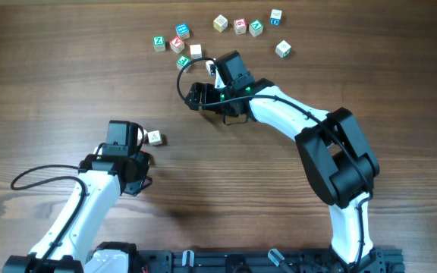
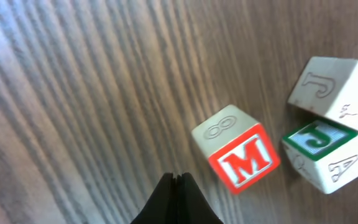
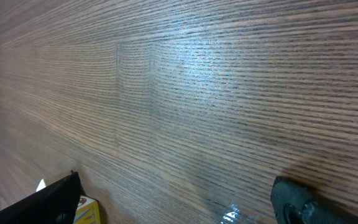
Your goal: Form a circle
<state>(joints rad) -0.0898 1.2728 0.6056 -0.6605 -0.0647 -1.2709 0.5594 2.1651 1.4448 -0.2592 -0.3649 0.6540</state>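
The circle is a tight cluster of three small wooden cubes in the left wrist view: one with a red M face (image 2: 238, 149), one with a green J face (image 2: 325, 152) and a pale J cube (image 2: 334, 84). My left gripper (image 2: 179, 179) is shut, empty, and just left of the red cube without touching it. From overhead two pale cubes (image 1: 155, 138) of the cluster show, one partly hidden, beside the left gripper (image 1: 144, 158). My right gripper (image 1: 203, 98) (image 3: 176, 205) stands wide open over bare wood, holding nothing.
Several loose alphabet cubes lie scattered along the far side, from a green one (image 1: 158, 43) to a pale one (image 1: 282, 49). The edge of a yellow cube (image 3: 87, 210) shows by the right gripper's left finger. A black cable (image 1: 182, 76) loops near the right wrist.
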